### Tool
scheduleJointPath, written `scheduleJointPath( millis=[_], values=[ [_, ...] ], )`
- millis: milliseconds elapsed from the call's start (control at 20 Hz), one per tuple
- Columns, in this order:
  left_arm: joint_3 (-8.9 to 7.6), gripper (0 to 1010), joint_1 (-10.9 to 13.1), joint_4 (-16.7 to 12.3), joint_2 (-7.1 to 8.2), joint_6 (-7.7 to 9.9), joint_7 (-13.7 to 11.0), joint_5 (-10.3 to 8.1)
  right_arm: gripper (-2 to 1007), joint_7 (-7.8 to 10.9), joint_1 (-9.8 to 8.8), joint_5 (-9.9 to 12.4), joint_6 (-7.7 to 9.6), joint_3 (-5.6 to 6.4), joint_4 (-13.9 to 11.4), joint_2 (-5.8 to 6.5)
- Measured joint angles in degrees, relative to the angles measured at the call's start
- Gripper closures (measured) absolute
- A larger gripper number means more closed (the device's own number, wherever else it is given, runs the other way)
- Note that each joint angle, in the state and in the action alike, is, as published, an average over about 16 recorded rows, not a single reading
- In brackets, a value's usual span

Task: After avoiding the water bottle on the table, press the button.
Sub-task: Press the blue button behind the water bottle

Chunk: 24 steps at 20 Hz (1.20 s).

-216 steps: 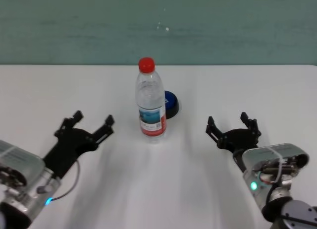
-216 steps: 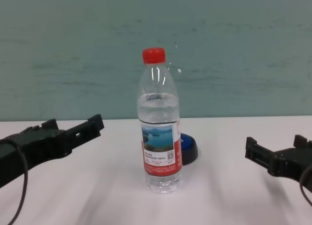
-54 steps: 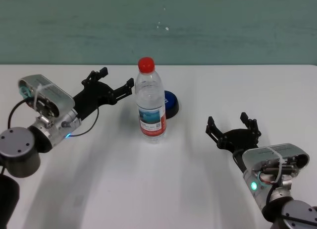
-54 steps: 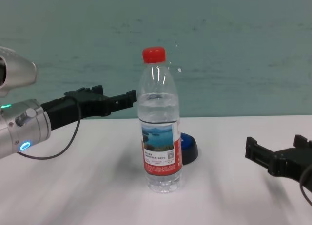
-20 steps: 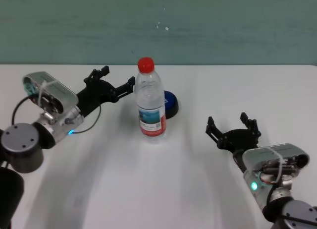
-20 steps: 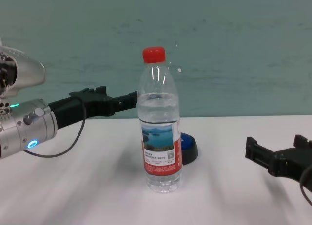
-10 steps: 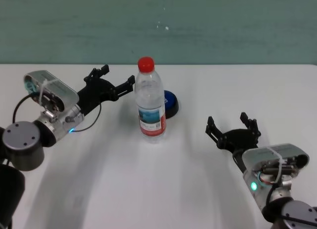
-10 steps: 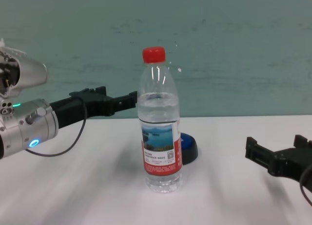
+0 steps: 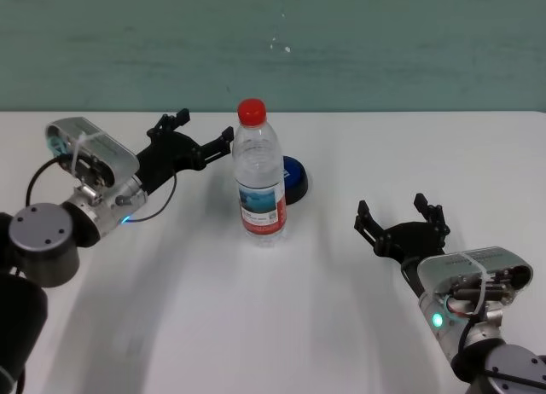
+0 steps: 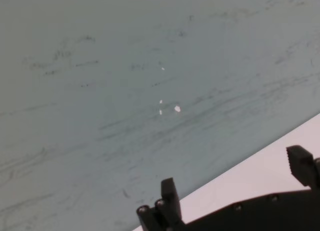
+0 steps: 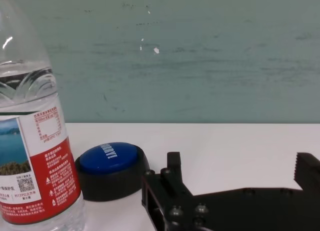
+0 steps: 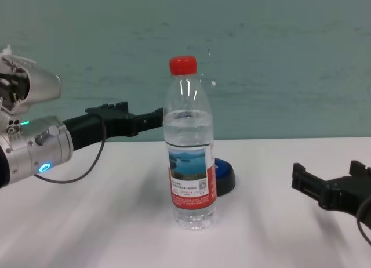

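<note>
The water bottle (image 9: 259, 176) (image 12: 189, 152) (image 11: 30, 141), clear with a red cap, stands upright mid-table. Just behind it to the right, half hidden in the chest view, sits the blue button (image 9: 295, 179) (image 12: 226, 178) (image 11: 109, 163) on its black base. My left gripper (image 9: 205, 127) (image 12: 139, 112) (image 10: 235, 176) is raised and open, close to the left of the bottle's upper part, empty and pointing past it toward the wall. My right gripper (image 9: 397, 211) (image 12: 327, 172) (image 11: 240, 163) rests open and empty low at the right, facing the button.
The white table (image 9: 256, 326) spreads wide around the bottle. A teal wall (image 9: 341, 44) rises behind the table's far edge. Bare tabletop lies between the right gripper and the button.
My left gripper has moved well back and right, still raised, and is now beside the bottle's shoulder. The bottle, button and right arm have not moved.
</note>
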Motion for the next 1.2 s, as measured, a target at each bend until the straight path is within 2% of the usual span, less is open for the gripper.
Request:
scheduleJointPath(
  millis=[1200],
  values=[
    [0.78, 0, -3.51, 5.45, -1.63, -1.91, -1.06, 0.67, 1, 0.0, 0.0, 0.0, 0.0, 0.0, 0.0, 0.0]
  ],
)
